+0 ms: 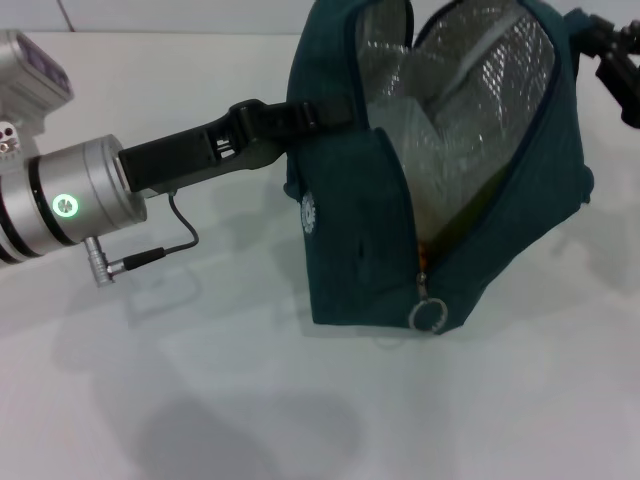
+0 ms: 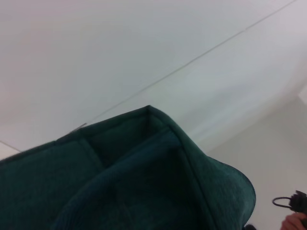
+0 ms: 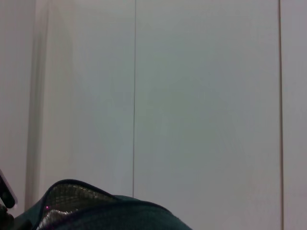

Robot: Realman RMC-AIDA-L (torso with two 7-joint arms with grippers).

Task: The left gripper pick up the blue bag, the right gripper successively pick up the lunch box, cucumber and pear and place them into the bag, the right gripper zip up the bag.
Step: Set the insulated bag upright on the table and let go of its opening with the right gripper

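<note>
Teal fabric dominates the head view: the blue bag [image 1: 400, 250] stands at the centre of the white tabletop [image 1: 200, 400], its mouth unzipped and tipped toward 1 o'clock, exposing the silver foil lining [image 1: 480, 80]. Inside the mouth, the clear lunch box [image 1: 410, 140] is visible, with a yellowish shape below it that cannot be identified. The ring zipper pull [image 1: 430, 315] hangs at the near lower end of the opening, at 6 o'clock on the bag, and the round white logo [image 1: 310, 213] sits on the bag's 9 o'clock face. The left claw [image 1: 290, 118] reaches in from 9 o'clock on its black arm with the silver cylindrical section [image 1: 85, 195], whose green indicator [image 1: 66, 206] is lit; the claw is clenched on the bag's upper left edge. The right claw [image 1: 610, 55] is at 2 o'clock, clenched on the bag's far right rim. In the left wrist view, the teal outer fabric of the bag [image 2: 144, 182] fills the lower half against a pale wall. In the right wrist view, only the bag's rim with a strip of foil lining [image 3: 72, 199] shows along the lower edge.
</note>
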